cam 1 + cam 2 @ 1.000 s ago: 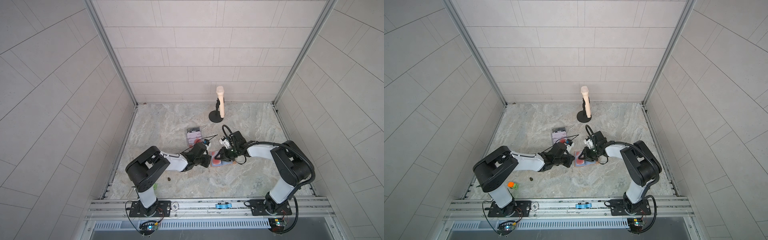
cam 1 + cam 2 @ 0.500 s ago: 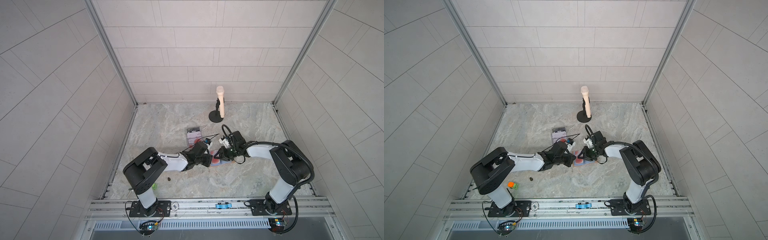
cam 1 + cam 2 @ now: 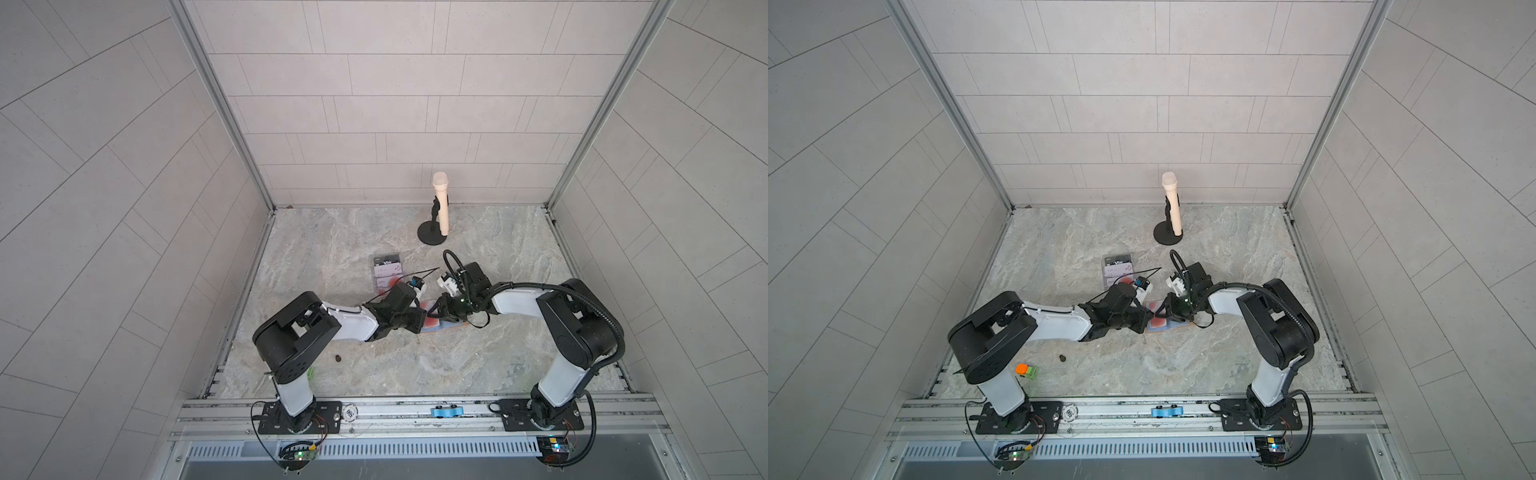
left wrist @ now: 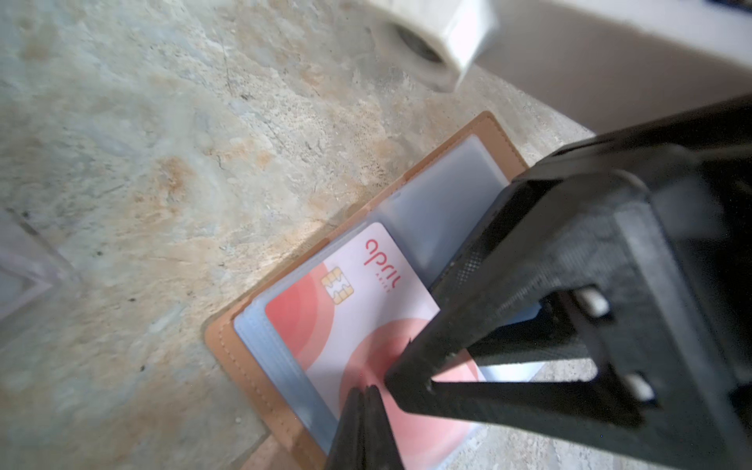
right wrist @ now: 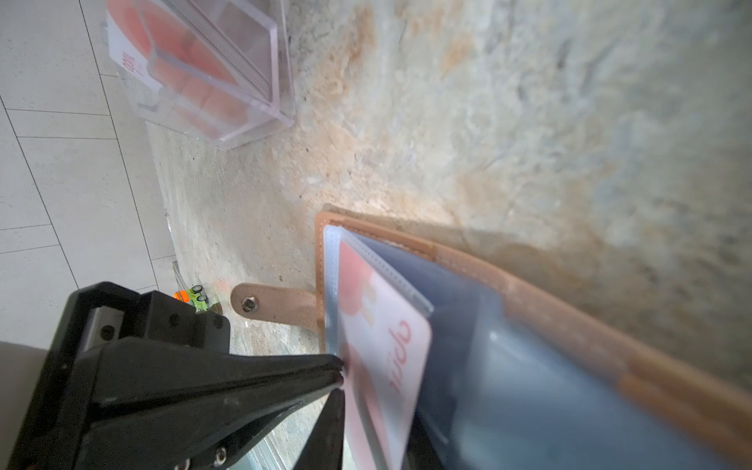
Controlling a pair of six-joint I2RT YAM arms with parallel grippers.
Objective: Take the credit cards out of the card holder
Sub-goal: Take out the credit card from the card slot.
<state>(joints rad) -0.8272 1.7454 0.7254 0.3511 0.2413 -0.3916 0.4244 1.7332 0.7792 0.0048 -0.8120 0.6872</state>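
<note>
Right wrist view: right pincer (image 5: 374,437) cut off (white card (image 5: 386,337) blurred).

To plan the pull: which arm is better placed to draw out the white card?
Probably right: the right hand brackets the white card's edge; the left hand is shut, tips on top.

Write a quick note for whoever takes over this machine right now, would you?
Left tool: shut, tip pressing the white plastic card with red circles.
Right tool: fingers apart, one on each side of that card's edge.
Tan leather card holder lies open on the marble tabletop.
Done: three more plastic cards sit in the clear plastic box.
Left: this card, not yet out.
</note>
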